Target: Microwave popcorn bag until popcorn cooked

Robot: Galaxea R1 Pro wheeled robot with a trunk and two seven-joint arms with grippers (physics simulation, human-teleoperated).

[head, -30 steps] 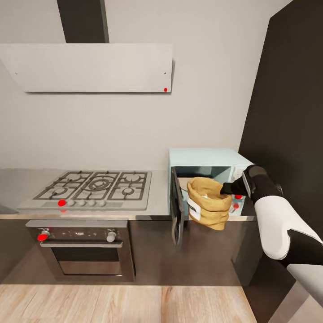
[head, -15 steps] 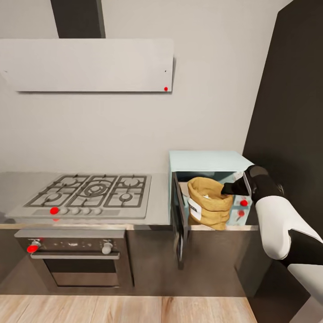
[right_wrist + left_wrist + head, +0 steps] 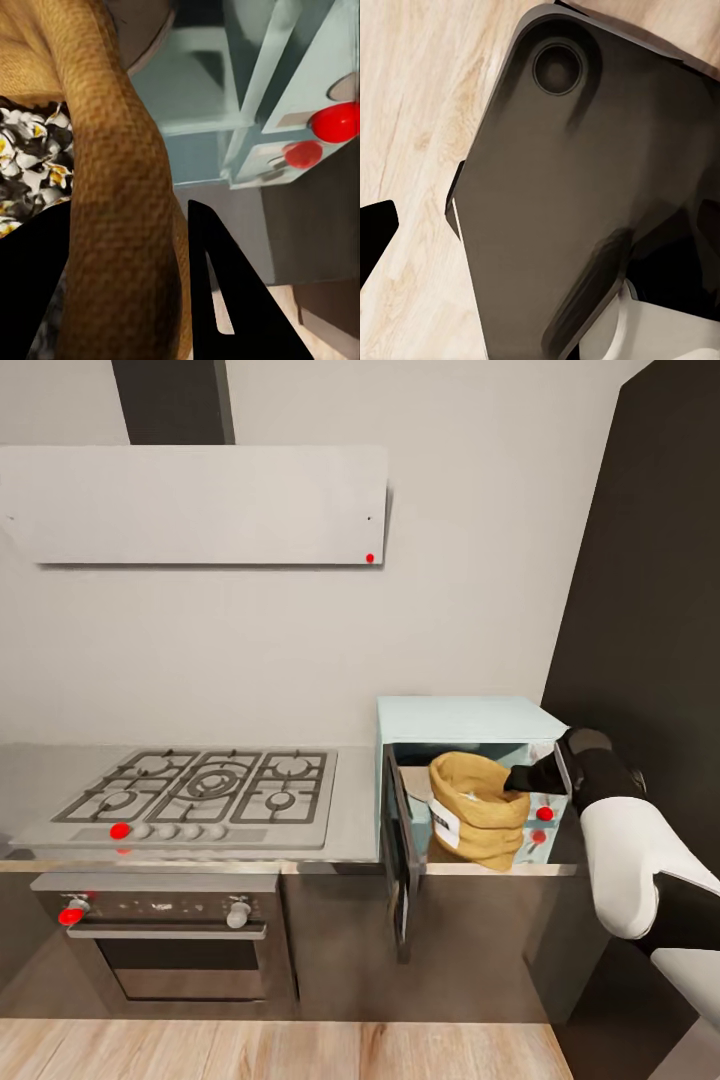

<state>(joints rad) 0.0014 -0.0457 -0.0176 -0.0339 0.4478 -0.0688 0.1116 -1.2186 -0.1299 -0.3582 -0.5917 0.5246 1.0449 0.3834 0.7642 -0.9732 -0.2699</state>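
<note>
The right gripper [image 3: 522, 780] is pinched on the rolled rim of the popcorn bag [image 3: 478, 808], 1 finger inside and 1 outside, holding it at the open mouth of the microwave [image 3: 465, 718]. The bag appears partly over the sill, though depth is hard to judge. Risk: the soft burlap could snag the frame or door [image 3: 398, 840], tilt, and spill the popcorn [image 3: 26, 161]. The microwave is boxy, smooth mint-blue; the countertop [image 3: 355, 800] is glossy grey.

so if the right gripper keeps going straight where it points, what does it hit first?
The right gripper is shut on the popcorn bag rim at the microwave opening. Straight on, it would likely reach the microwave's pale inner wall; depth is unclear.
</note>
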